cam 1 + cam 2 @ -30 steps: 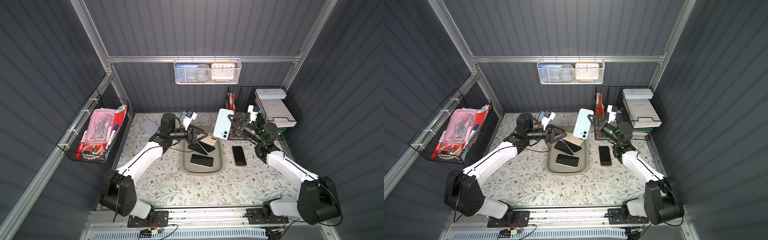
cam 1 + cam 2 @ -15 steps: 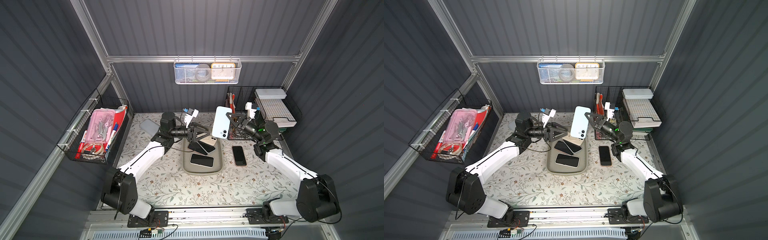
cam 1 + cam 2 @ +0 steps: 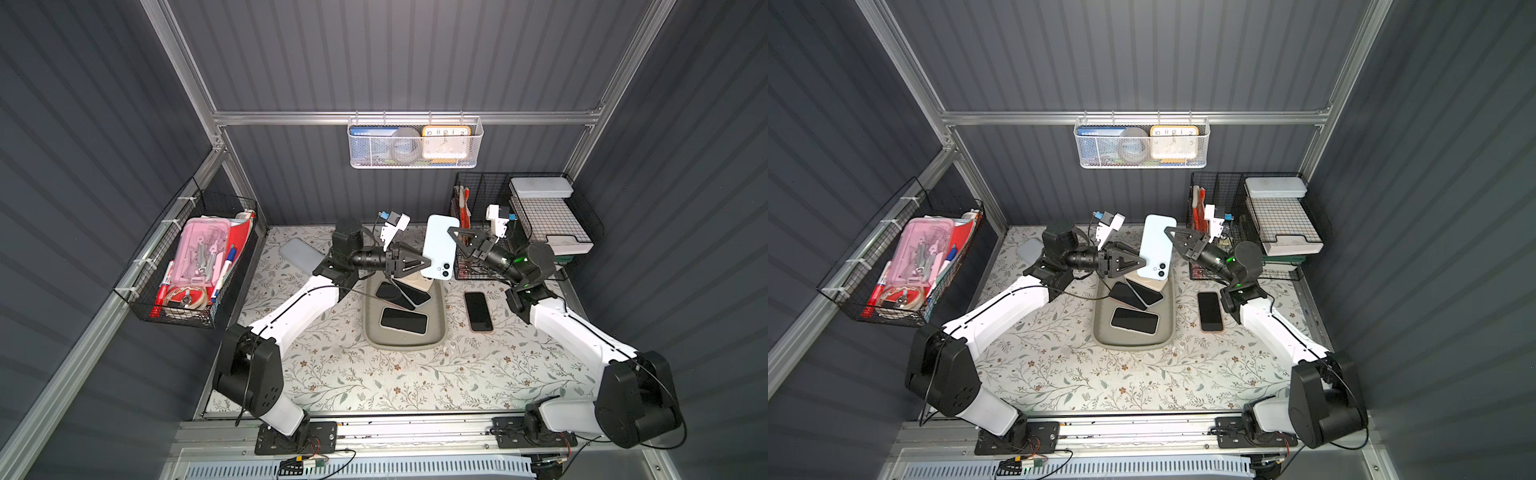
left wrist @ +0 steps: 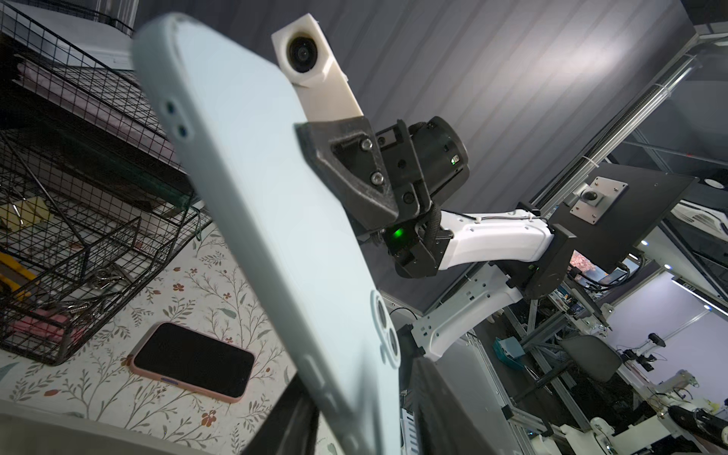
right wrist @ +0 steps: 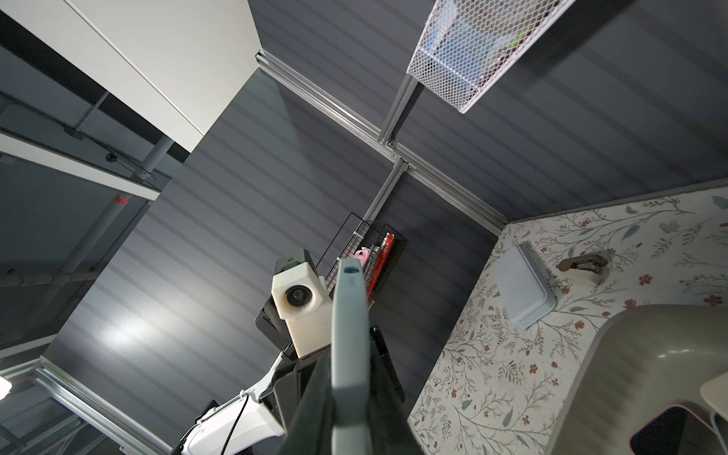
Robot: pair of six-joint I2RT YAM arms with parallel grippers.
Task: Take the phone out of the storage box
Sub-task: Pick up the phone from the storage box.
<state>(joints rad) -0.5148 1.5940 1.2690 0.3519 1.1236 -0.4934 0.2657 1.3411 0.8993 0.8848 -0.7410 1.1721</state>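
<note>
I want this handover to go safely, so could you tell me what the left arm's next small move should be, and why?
Probably close the left jaws fully on the lower end of the pale blue phone. The right jaws hold it roughly upright above the box, and its lower end sits between the left jaws, not visibly clamped.

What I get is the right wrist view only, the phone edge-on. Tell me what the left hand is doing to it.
Observer: In a top view the left hand straddles the pale blue phone at its camera end; whether it grips, I cannot tell.
Operator: Report any phone outside the box.
Observer: One black phone lies flat on the table beside the storage box, on the robot's right.
Operator: Count what's inside.
Observer: Three dark-screened phones show in it.
</note>
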